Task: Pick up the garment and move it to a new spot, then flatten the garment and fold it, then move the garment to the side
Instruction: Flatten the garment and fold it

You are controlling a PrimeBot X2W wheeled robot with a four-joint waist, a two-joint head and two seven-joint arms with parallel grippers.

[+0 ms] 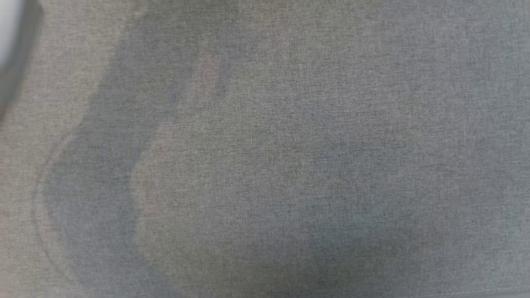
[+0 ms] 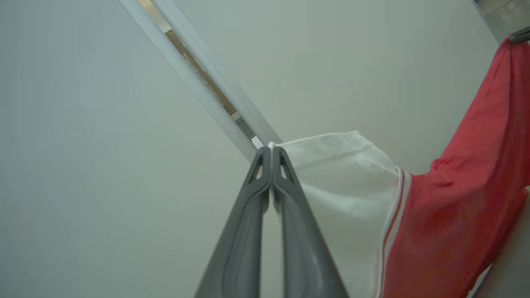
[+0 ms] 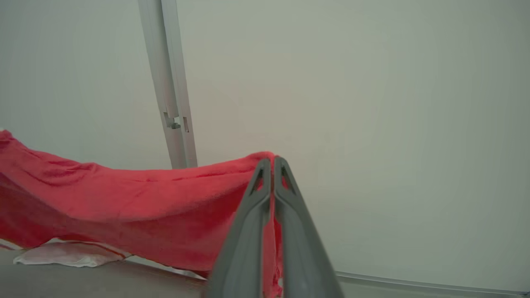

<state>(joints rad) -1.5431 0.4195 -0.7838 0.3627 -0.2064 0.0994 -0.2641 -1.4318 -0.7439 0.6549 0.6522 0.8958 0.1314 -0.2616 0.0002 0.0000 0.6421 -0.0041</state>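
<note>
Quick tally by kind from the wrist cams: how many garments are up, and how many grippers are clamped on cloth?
Red and white garment: 1
Grippers shut on it: 2 (left gripper on the white corner, right gripper on the red edge)
Total: 3

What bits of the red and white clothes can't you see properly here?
Left wrist view: the garment runs off the bottom and right edges; the left pincer hides its white corner.
Right wrist view: the right pincer covers the pinched red edge; the left side is cut off.
Head view: a pale blur at top left, unidentifiable.
</note>
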